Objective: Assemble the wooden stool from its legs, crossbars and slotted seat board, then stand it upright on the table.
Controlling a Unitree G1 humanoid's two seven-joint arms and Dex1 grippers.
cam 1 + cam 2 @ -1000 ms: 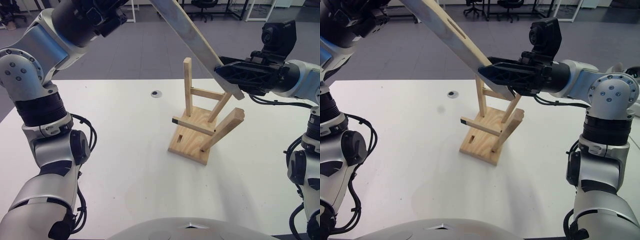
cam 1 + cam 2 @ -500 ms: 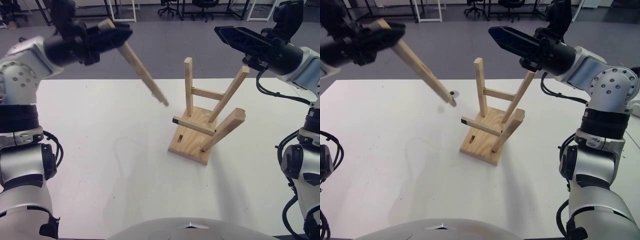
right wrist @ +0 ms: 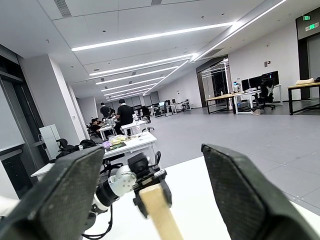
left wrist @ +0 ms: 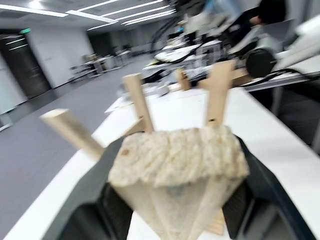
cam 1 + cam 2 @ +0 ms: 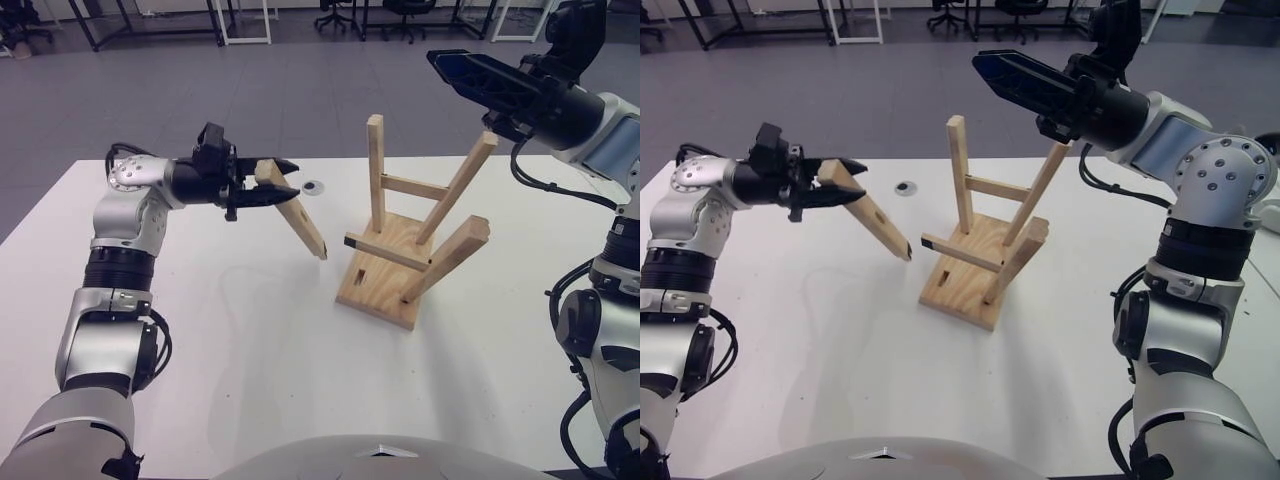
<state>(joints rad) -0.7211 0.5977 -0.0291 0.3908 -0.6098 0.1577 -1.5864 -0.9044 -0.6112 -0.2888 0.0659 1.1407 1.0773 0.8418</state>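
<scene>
The seat board point(image 5: 375, 290) is lying face down on the table point(image 5: 200, 330), right of centre in the left eye view. Three legs are being carried by it: one upright point(image 5: 376, 170), one leaning toward the upper right point(image 5: 458, 190), and a shorter-looking one slanting at the right point(image 5: 450, 258). The two rear legs are being joined by a crossbar point(image 5: 412, 186). A second crossbar point(image 5: 385, 251) is projecting leftward, its dark end free.

The fourth leg point(image 5: 300, 220) is being gripped at its upper end by the left gripper point(image 5: 278, 180), left of centre, with the fingers closed tight against the wood and the leg's lower end angled down toward the stool, apart from it. The right gripper point(image 5: 445, 65) is being held high at the upper right, spread wide and carrying nothing.

For this step, the leg is probably best turned upright first, so that its side hole is being lined up with the free crossbar end while its foot is being guided into the board.

As receptacles, the board's slot and the held leg's side hole are serving: an open rectangular slot is being left unfilled at the board's lower left.
</scene>
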